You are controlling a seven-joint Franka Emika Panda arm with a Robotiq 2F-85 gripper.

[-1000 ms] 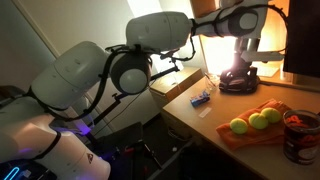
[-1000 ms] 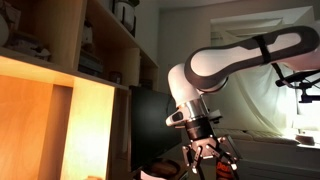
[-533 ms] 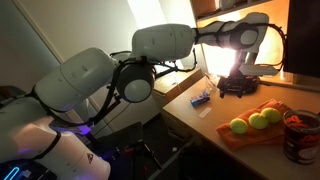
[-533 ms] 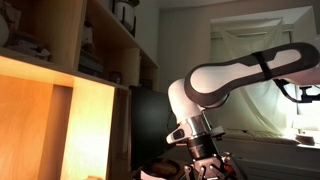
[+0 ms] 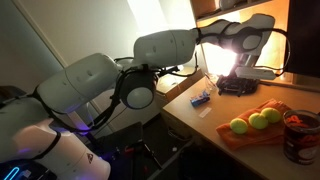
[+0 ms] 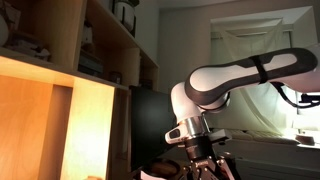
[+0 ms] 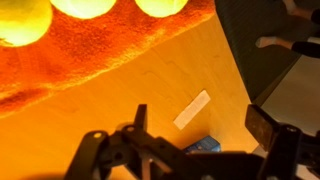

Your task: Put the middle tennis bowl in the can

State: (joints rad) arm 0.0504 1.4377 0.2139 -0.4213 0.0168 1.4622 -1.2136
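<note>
Sitting in a row on the cloth (image 5: 230,140), the middle tennis ball (image 5: 257,121) lying between two other balls (image 5: 238,126). Standing just beside the cloth's right end in an exterior view, the can (image 5: 299,135). Lying left of the cloth on the surface (image 5: 185,113), a small flat item (image 5: 202,98).

We record a light wooden tabletop (image 5: 185,113) under a pale slanted wall (image 5: 60,30), with a strong warm glow (image 5: 214,62) at its far end. The same tabletop (image 7: 120,95) fills the wrist view. In an exterior view, tall wooden shelving (image 6: 100,50) stands beside a white draped sheet (image 6: 245,40).
</note>
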